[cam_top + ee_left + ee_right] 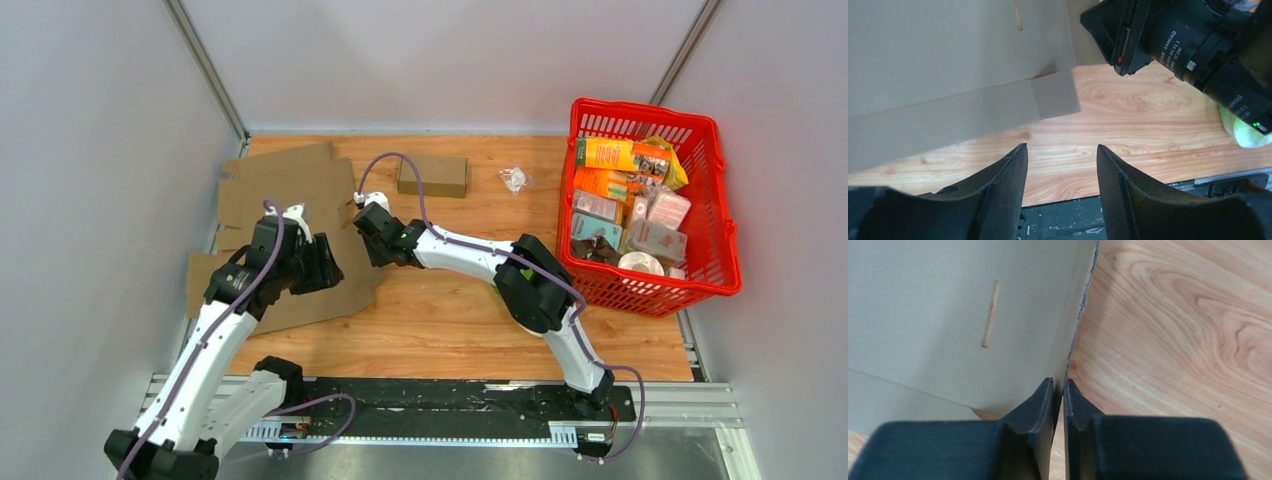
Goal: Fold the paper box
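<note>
Top view: the cardboard (pixel 290 200) is lying unfolded on the left side of the table (pixel 450 320), with both arms reaching over it. The left gripper (pixel 325 265) is hanging at its near right part and the right gripper (pixel 365 228) at its right edge. A basket (pixel 725 275) is standing far right.

Left wrist: the left gripper (pixel 1060 150) is gaping wide, holding nothing, over bare table just beside a cardboard (pixel 948 60) flap.

Right wrist: the right gripper (pixel 1059 382) is pinching the cardboard's (pixel 948 315) edge, its 2 fingers nearly touching.
</note>
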`<action>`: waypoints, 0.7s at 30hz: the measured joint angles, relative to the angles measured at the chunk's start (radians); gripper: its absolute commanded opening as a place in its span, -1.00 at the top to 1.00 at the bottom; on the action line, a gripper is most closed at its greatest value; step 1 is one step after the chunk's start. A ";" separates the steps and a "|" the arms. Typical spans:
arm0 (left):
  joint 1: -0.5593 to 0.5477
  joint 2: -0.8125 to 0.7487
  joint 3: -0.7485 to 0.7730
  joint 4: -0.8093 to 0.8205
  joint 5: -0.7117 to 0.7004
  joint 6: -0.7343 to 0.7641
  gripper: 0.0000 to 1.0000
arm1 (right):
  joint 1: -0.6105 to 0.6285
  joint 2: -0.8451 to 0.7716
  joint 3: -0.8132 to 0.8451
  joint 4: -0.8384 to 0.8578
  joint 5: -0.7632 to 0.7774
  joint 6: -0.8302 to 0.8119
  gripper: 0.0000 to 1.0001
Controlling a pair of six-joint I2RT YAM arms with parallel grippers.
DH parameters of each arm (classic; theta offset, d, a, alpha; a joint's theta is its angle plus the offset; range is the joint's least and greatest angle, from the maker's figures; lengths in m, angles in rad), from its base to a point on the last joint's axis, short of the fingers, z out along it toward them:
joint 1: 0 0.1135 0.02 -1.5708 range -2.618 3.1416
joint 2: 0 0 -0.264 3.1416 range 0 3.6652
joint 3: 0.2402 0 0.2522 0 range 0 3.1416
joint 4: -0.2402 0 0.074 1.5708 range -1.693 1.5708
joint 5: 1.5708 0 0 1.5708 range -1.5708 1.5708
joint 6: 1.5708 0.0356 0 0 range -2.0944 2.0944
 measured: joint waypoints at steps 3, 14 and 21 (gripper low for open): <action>-0.002 0.085 -0.013 0.062 0.049 0.001 -0.22 | -0.016 0.000 0.000 0.000 -0.012 -0.039 1.00; -0.078 0.345 -0.029 0.214 0.080 0.010 -0.15 | -0.309 -0.003 0.064 -0.087 -0.282 -0.309 -0.32; -0.007 0.394 0.052 0.274 0.099 0.010 -0.18 | -0.426 -0.098 0.115 -0.157 -0.150 -0.238 -0.91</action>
